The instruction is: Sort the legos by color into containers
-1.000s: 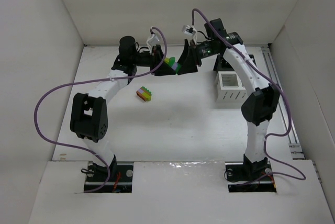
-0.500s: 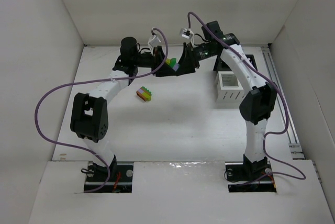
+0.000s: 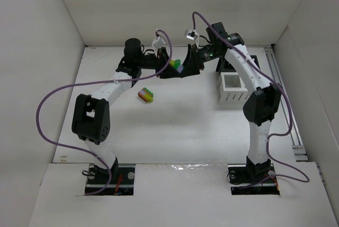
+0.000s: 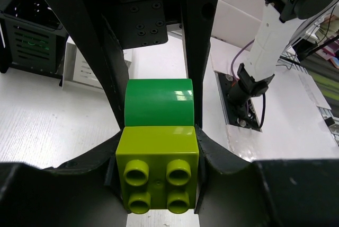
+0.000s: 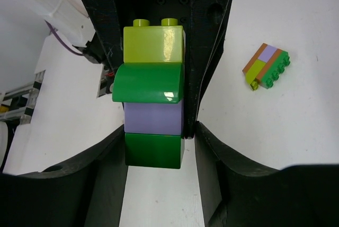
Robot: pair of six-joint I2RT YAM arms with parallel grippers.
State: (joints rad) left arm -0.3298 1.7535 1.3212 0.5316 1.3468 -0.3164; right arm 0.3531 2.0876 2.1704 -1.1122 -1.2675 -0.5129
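Note:
A short stack of legos [image 3: 177,66] hangs in the air at the back middle, held by my left gripper. My left gripper [image 4: 158,150] is shut on its lime brick [image 4: 158,168], with a green curved brick [image 4: 159,102] beyond it. My right gripper [image 5: 154,137] is half open around the other end, with the dark green brick [image 5: 152,150] nearest the camera. A second multicoloured stack [image 3: 146,95] lies on the table, below and left of the grippers. The white container [image 3: 233,89] stands to the right, the black container [image 4: 26,25] behind it.
White walls close the table at the back and on both sides. The right arm [image 3: 249,78] arches over the white bin. Purple cables loop off both arms. A rail runs along the table's right edge [image 3: 283,94].
The right gripper's jaws have partly closed around the stack's purple end. Both grippers and the stack have barely moved. The stack on the table has not moved.

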